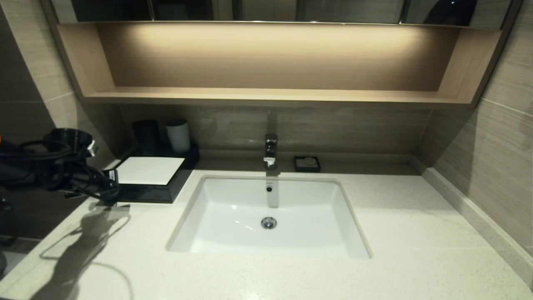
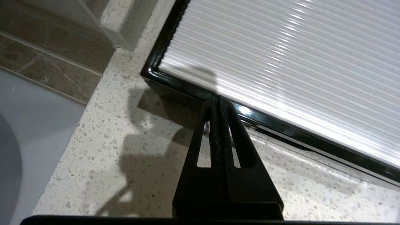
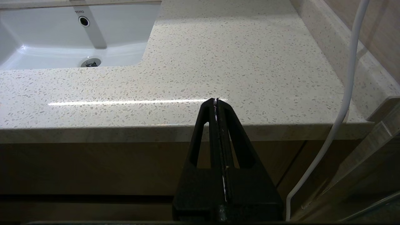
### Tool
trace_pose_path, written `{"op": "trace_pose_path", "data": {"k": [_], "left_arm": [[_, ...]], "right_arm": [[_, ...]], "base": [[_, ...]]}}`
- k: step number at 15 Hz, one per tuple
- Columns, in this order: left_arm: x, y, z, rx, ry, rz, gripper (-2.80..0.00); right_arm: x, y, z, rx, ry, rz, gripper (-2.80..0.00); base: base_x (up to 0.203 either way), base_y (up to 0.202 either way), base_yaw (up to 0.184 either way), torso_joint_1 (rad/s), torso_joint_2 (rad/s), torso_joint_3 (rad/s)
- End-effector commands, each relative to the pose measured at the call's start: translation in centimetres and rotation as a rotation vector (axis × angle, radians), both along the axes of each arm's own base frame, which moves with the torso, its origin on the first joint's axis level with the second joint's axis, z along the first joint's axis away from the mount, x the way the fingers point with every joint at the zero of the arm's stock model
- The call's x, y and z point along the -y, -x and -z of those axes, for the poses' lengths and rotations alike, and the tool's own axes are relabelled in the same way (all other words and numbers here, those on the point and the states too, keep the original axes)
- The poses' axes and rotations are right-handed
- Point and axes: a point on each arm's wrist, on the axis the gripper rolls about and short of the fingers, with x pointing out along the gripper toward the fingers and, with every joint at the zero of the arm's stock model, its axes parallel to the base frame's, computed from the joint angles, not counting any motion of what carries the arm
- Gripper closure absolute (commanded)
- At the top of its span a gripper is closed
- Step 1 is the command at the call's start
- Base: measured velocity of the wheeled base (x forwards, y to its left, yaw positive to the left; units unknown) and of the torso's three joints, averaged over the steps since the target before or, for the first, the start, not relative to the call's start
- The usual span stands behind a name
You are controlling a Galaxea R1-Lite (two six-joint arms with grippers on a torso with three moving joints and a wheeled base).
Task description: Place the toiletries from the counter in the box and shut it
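Box (image 1: 150, 177) sits at the back left of the worktop (image 1: 416, 233), just left of the white sink (image 1: 233, 233). Looks black and shiny, with a flat white top. Lies long from front to back, a bit slanted toward the wall. Front looks flat and pushed in, so most likely shut now. No toiletries to spot anywhere on the worktop, so probably all inside already. Can't tell that for sure.

Left gripper (image 2: 217, 100) reaches in from the left side and points right at the box. Fingers (image 2: 212, 131) pressed tight together, holding nothing. Tips right up against the shiny black rim at the front of the box (image 2: 281, 62), near its left front corner. Touching or just about touching; hard to say which. Box lies straight ahead of these fingers, so a push would go into the front face. Left arm much nearer than the right one.

Right gripper (image 3: 217, 100) waits low, out in front of the worktop edge (image 3: 250, 62), well apart from the box. Fingers squeezed together too, with nothing between them. Doesn't show up in the head view at all.

Black tumbler (image 1: 145, 135) and white cup (image 1: 178, 135) stand behind the box. Little black soap dish (image 1: 307, 163) sits beside the tap (image 1: 270, 150).
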Motion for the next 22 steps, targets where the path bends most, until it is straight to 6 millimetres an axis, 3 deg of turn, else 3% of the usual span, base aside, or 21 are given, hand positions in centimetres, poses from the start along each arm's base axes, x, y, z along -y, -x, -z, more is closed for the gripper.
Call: {"op": "trace_pose_path", "data": {"k": [1,10,14,19,22], "left_arm": [[0.4,2.3,-2.4,0.002,-0.004,-0.005,0.00],[4.2,15.3,-11.1,-0.206,0.057,0.009,0.00],[5.1,18.9,-12.2,-0.290,0.073,0.017,0.00],[8.3,22.9,-13.0,-0.430,0.077,0.177,0.00],[9.5,27.0,-13.9,-0.391,0.061,0.249,0.00]], "right_arm": [[0.0,0.0,0.0,-0.002,0.000,-0.001,0.00],[0.0,0.0,0.0,-0.002,0.000,0.000,0.00],[0.0,0.0,0.0,-0.002,0.000,-0.001,0.00],[0.0,0.0,0.0,-0.002,0.000,-0.001,0.00],[0.0,0.0,0.0,-0.001,0.000,0.000,0.00]], "base": [[0.000,0.000,0.000,0.000,0.00,0.000],[0.000,0.000,0.000,0.000,0.00,0.000],[0.000,0.000,0.000,0.000,0.00,0.000],[0.000,0.000,0.000,0.000,0.00,0.000],[0.000,0.000,0.000,0.000,0.00,0.000]]}}
